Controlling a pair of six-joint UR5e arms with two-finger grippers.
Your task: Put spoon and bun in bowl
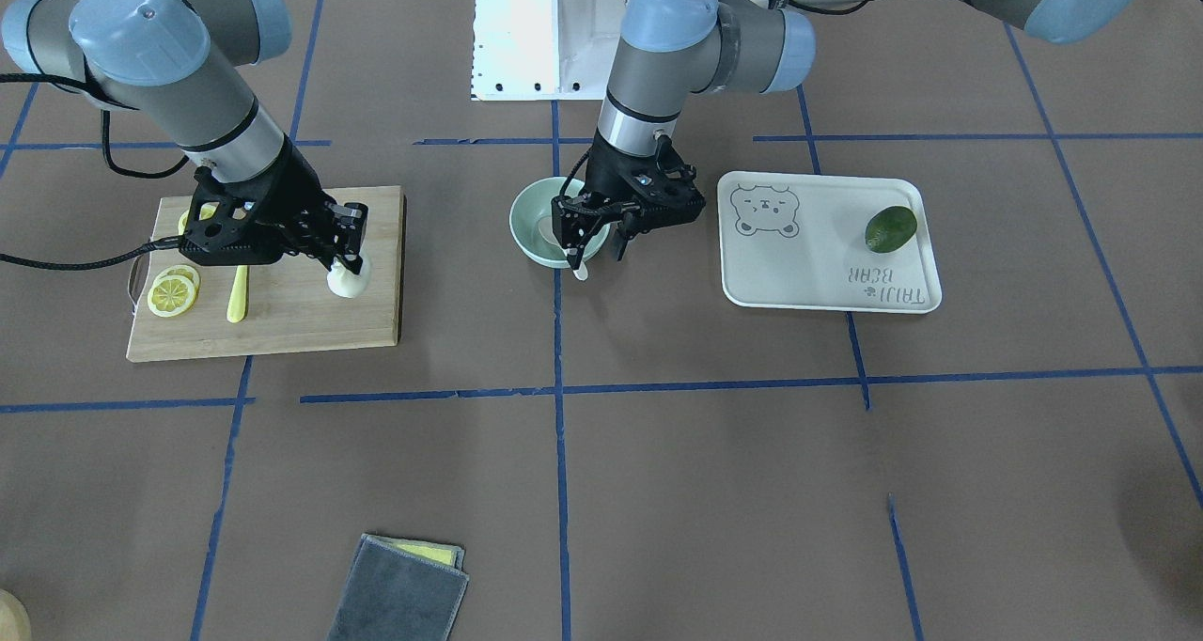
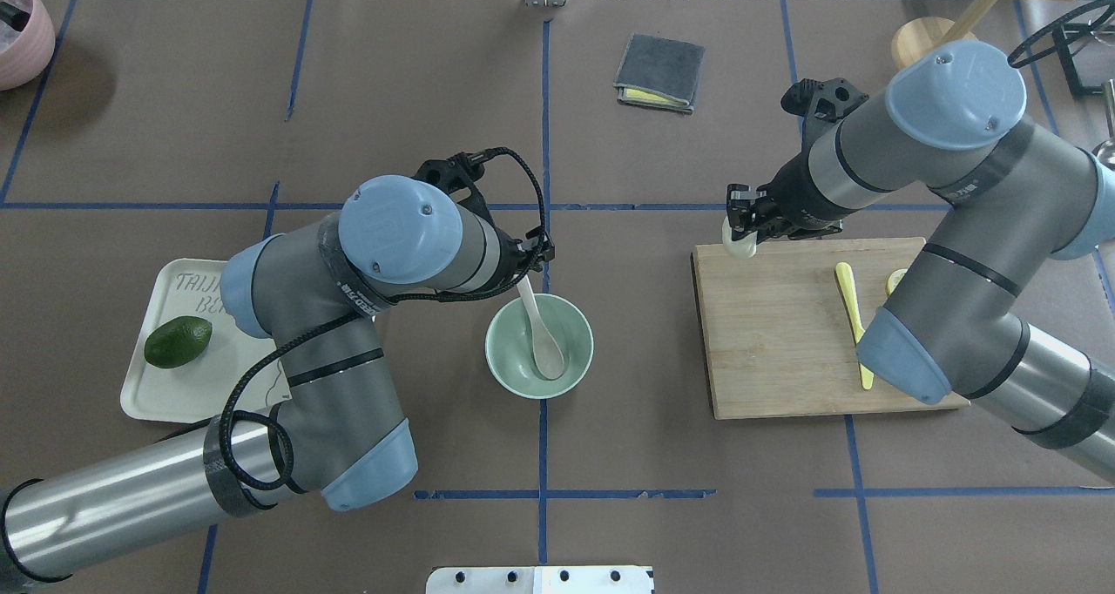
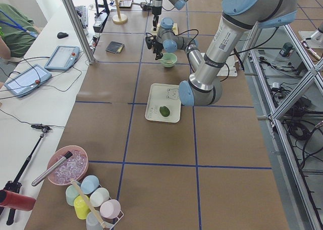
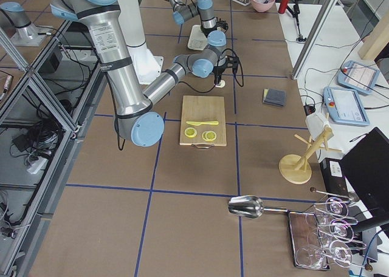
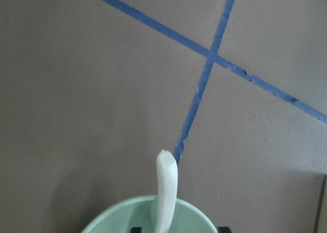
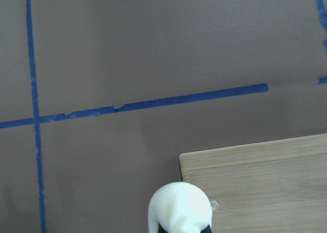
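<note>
The pale spoon [image 2: 544,341] lies in the mint-green bowl [image 2: 501,372], scoop down, with its handle leaning over the far rim. It also shows in the left wrist view [image 5: 166,187], rising from the bowl [image 5: 102,225]. My left gripper [image 1: 594,246] hangs over the bowl's rim [image 1: 522,223], open, a finger on each side of the handle. My right gripper [image 1: 350,263] is shut on the white bun [image 1: 346,282] at the far corner of the wooden board [image 1: 301,321]. The bun also shows in the overhead view [image 2: 738,240] and the right wrist view [image 6: 179,207].
A yellow plastic knife [image 2: 849,302] and lemon slices [image 1: 172,293] lie on the board. A cream bear-print tray [image 1: 808,265] with a dark green avocado [image 1: 890,228] stands beside the bowl. A folded grey cloth [image 2: 659,73] lies at the far side of the table.
</note>
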